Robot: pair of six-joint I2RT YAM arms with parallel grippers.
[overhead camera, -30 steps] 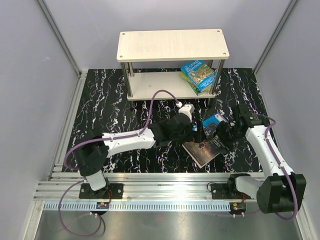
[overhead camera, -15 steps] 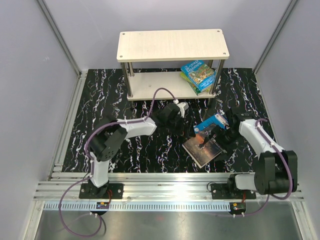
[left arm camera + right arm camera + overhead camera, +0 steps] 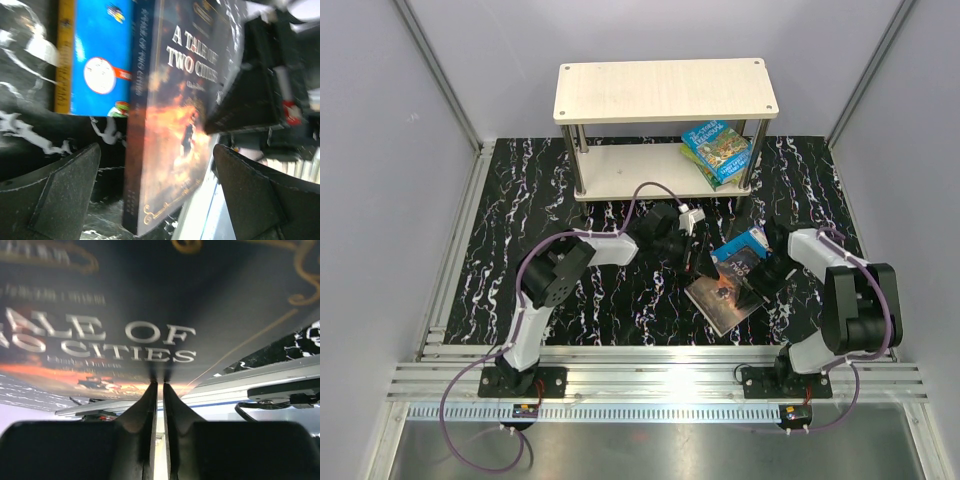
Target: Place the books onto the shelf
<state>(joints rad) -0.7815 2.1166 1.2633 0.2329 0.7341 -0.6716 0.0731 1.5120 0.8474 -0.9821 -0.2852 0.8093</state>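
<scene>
A dark-covered book (image 3: 720, 298) titled "A Tale of Two Cities" lies on the black marbled table, right of centre. A blue book (image 3: 748, 240) with a white emblem lies just behind it. My right gripper (image 3: 752, 283) is shut, and its fingertips (image 3: 152, 386) press on the dark book's cover (image 3: 150, 300) with nothing between them. My left gripper (image 3: 696, 262) stands wide open at the book's left. The dark book's spine (image 3: 137, 150) lies ahead of its fingers, and the blue book (image 3: 100, 55) lies beyond. Two green and blue books (image 3: 717, 152) lie on the lower board of the shelf (image 3: 665, 90).
The shelf's silver posts (image 3: 582, 165) stand on the table behind both arms. White walls close in the left, right and back. An aluminium rail (image 3: 650, 360) runs along the near edge. A purple cable (image 3: 638, 195) loops over the left arm.
The left arm came down to the dark book's left side. The right gripper shut with its tips down on the dark book's cover.
</scene>
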